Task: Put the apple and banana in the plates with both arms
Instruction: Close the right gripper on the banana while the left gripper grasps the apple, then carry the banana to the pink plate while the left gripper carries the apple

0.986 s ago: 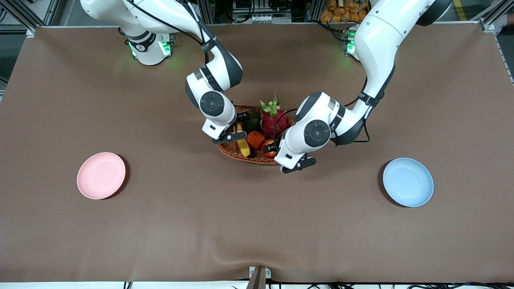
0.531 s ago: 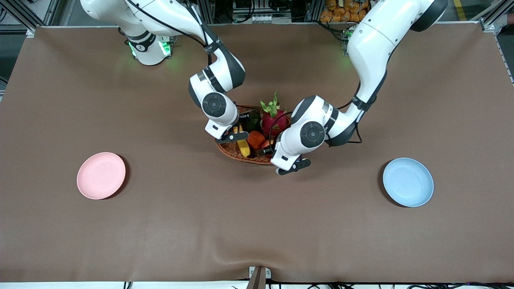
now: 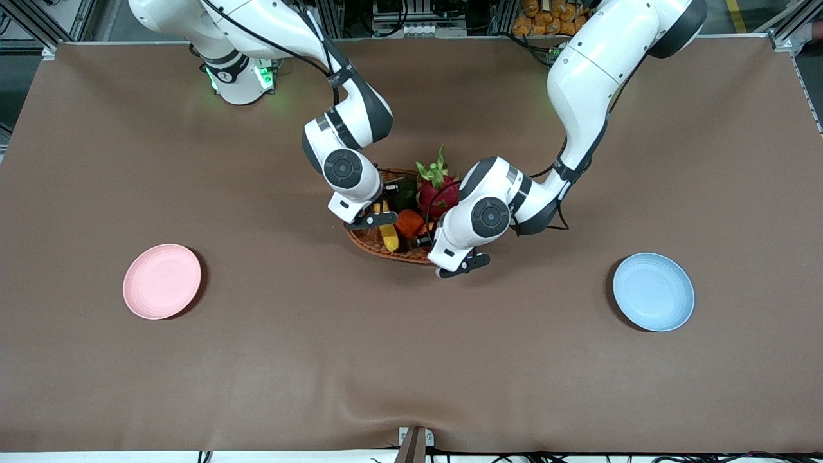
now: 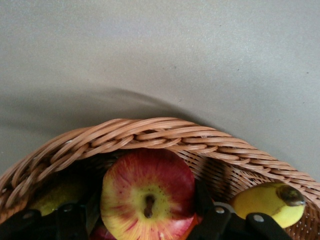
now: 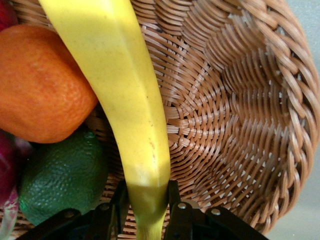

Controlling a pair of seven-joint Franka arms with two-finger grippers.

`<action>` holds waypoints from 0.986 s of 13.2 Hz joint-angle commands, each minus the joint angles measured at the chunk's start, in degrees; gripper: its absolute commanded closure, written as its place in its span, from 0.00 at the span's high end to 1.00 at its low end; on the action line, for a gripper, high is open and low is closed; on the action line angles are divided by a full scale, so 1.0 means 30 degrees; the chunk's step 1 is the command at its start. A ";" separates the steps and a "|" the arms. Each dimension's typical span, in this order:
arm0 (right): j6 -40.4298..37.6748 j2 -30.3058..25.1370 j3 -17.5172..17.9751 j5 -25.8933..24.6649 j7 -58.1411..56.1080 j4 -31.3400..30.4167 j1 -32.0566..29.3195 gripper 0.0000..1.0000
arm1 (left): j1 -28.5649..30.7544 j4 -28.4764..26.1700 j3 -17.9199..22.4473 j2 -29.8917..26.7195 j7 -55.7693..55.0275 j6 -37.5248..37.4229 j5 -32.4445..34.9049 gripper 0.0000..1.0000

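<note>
The apple [image 4: 147, 195], red with yellow patches, lies in the wicker basket [image 3: 379, 249] at the table's middle. My left gripper [image 4: 147, 220] is low in the basket, open, with a finger on each side of the apple. The left hand hides most of the apple in the front view. The banana [image 3: 389, 238] lies in the basket beside it. My right gripper [image 5: 146, 205] is shut on the banana's [image 5: 135, 100] narrow end. The pink plate [image 3: 162, 281] lies toward the right arm's end, the blue plate [image 3: 653, 291] toward the left arm's end. Both plates hold nothing.
The basket also holds an orange fruit [image 3: 408, 223], a pink dragon fruit [image 3: 437, 191] and a dark green fruit [image 5: 62, 175]. Brown table surface lies open between the basket and each plate. The two hands are close together over the basket.
My left arm has moved toward the right arm's end and lowered its gripper over the apple, which now shows less in the front view. My right gripper lowered slightly, then closed on the banana.
</note>
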 commanded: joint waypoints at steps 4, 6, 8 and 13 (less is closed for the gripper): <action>-0.2262 -0.2051 -0.0963 0.0308 0.0954 0.0091 -0.0183 0.00 | 0.0086 0.0168 0.0568 -0.3378 -0.1246 -0.2771 0.0744 0.00; -0.2793 -0.2930 -0.1638 0.0308 0.0954 0.0091 -0.0184 0.00 | 0.0522 0.0169 0.1155 -0.5578 -0.1160 -0.4766 0.1394 0.00; -0.3175 -0.3634 -0.2400 0.0134 0.0954 0.0062 -0.0184 0.00 | 0.1838 0.0198 0.1127 -0.7016 -0.0809 -0.6089 0.1424 0.00; -0.3673 -0.4282 -0.4361 -0.1615 0.0896 -0.0114 -0.0184 0.04 | 0.4680 0.0111 0.1156 -0.8865 0.1388 -0.9401 0.2441 0.00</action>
